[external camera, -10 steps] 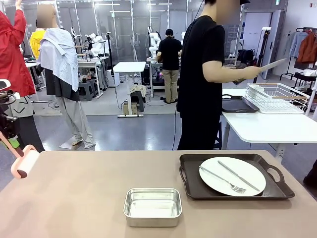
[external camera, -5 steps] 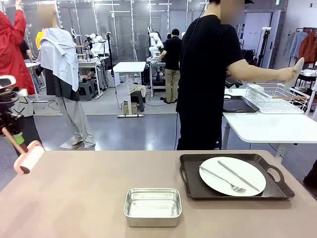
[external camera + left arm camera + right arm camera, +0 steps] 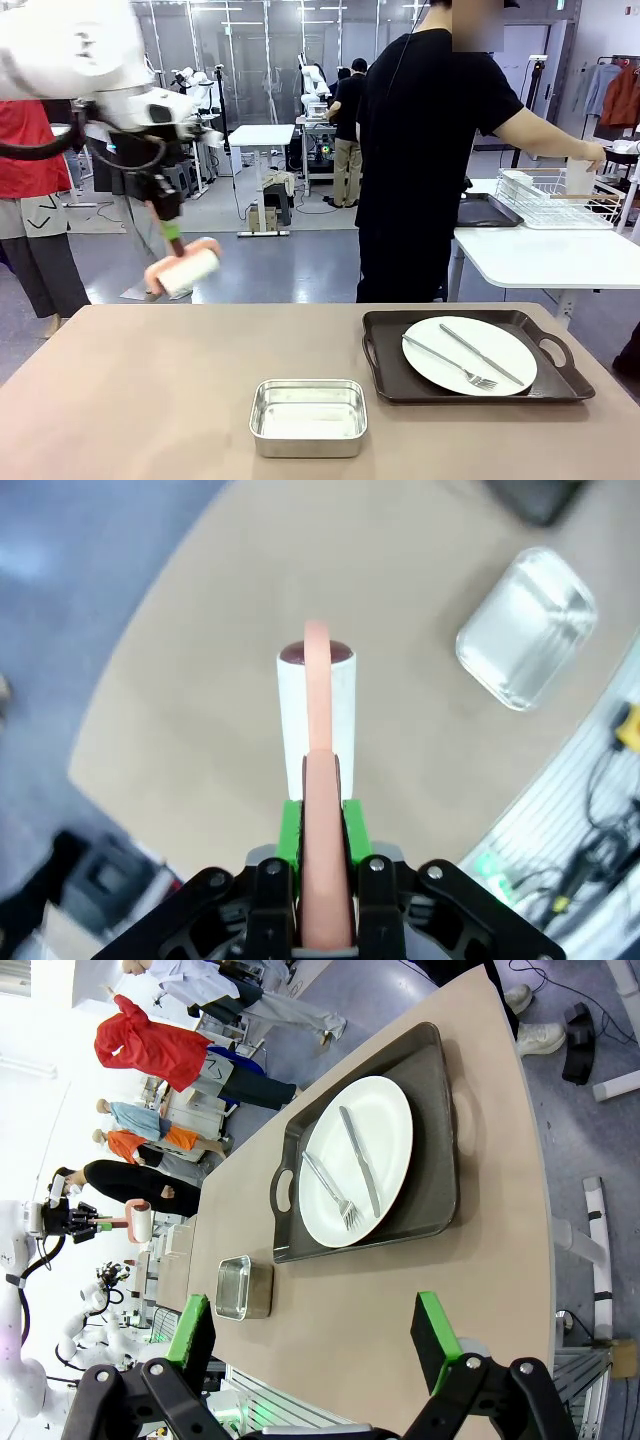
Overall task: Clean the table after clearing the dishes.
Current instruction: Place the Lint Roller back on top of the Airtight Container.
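Table (image 3: 140, 400), matte beige, under steel pan (image 3: 308, 416) and tray (image 3: 385, 372); grey workshop floor (image 3: 290, 270) beyond.

The left end effector (image 3: 170, 231) swung the roller (image 3: 187, 270) in over the table (image 3: 130, 390).

My claw (image 3: 312, 1310): jaws wide apart, nothing between the green pads (image 3: 192, 1332), hanging over the table's near end.
Table (image 3: 500, 1220): beige, bare beneath me.
Tray (image 3: 432, 1185): dark, handled, close to the table edge at picture right.
Plate (image 3: 390, 1120): white, round, on the tray.
Fork (image 3: 328, 1188): on the plate, beside the knife.
Knife (image 3: 360, 1160): on the plate (uncrossed).
Steel pan (image 3: 243, 1288): apart from the tray, near the table's picture-left edge.
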